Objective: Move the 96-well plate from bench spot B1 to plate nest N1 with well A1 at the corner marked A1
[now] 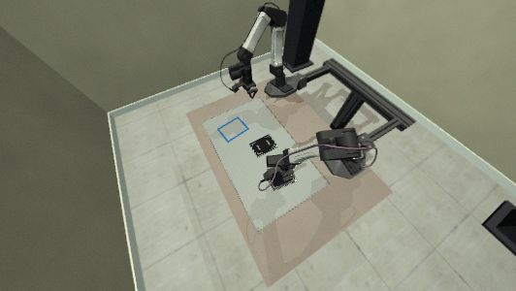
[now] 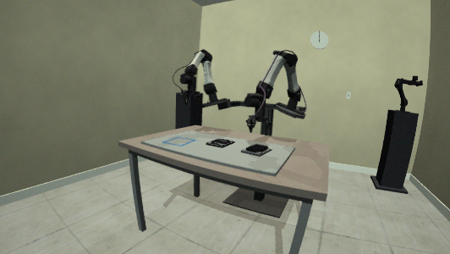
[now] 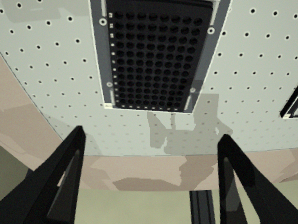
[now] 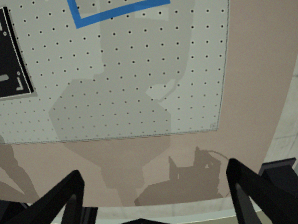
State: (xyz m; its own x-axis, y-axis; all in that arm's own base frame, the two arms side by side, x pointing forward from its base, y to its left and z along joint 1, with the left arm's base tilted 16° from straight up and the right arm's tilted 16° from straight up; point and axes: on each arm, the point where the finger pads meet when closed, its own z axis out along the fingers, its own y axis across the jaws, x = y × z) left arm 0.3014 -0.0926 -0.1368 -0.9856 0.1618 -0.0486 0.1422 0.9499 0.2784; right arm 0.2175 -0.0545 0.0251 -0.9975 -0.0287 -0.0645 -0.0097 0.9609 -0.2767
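Observation:
The black 96-well plate (image 3: 155,60) (image 2: 258,147) lies in the grey-rimmed nest (image 3: 102,65) at the arms' left. It looks flat and within the locators. A pale mark shows by the nest's lower left corner in the left wrist view; I cannot make out the cut corner or the A1 label. My left gripper (image 3: 153,135) (image 2: 250,128) is open and empty, above the bench and clear of the plate. My right gripper (image 4: 153,173) (image 1: 252,94) is open and empty, high near the arms' edge of the table. The blue outline (image 1: 223,135) (image 4: 123,12) at the arms' right is empty.
A second black nest (image 1: 263,145) (image 2: 220,142) (image 4: 12,65), with pale marks and no plate, sits between the blue outline and the plate's nest. The left arm hides much of the plate's nest in the top view.

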